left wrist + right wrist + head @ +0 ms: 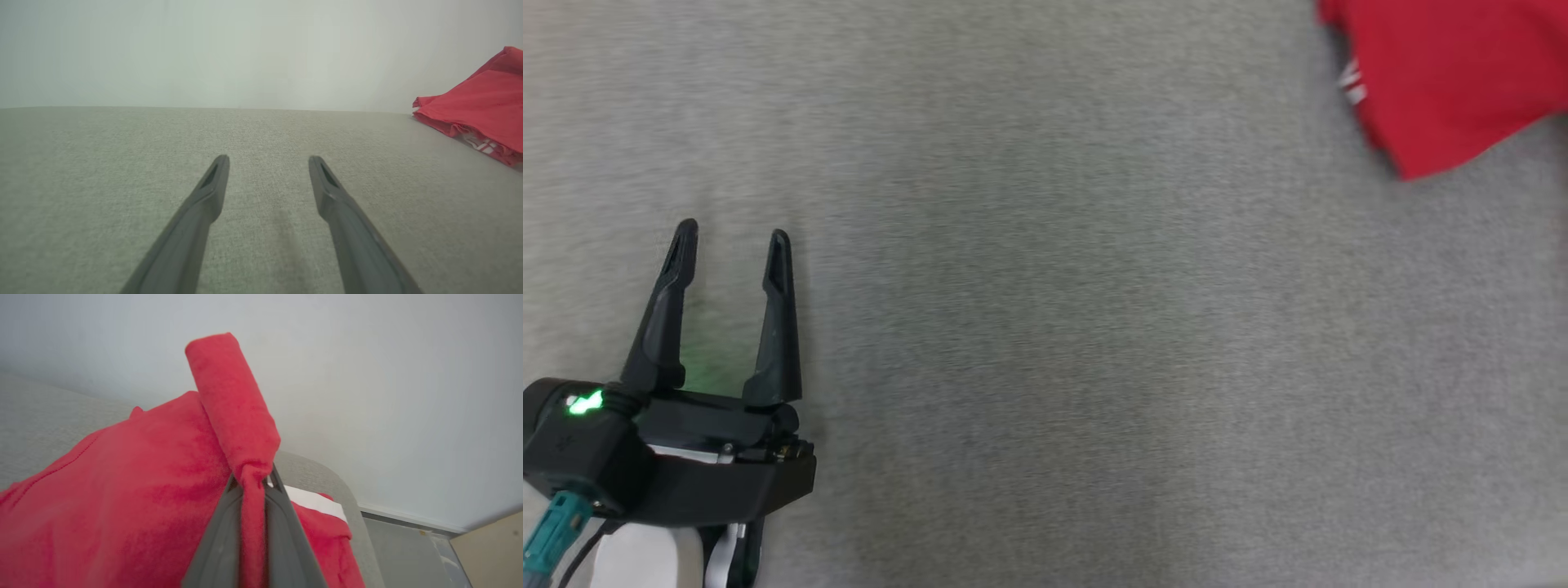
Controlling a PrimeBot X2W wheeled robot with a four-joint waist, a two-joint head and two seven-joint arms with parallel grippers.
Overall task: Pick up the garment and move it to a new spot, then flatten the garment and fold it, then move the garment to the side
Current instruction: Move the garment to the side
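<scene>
The right gripper (253,478), fingers clamped tight on a fold of the soft red cloth garment (1445,73), holds it at the far right corner of the grey fabric-covered surface (1045,327) (apparently folded, final sideways move unfinished), while the left gripper (733,235) hovers, fingers spread wide and empty.

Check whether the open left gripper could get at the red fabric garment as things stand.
Probably yes: only bare grey cloth surface lies between the left gripper and the red fabric garment, though the right gripper grips it.
</scene>
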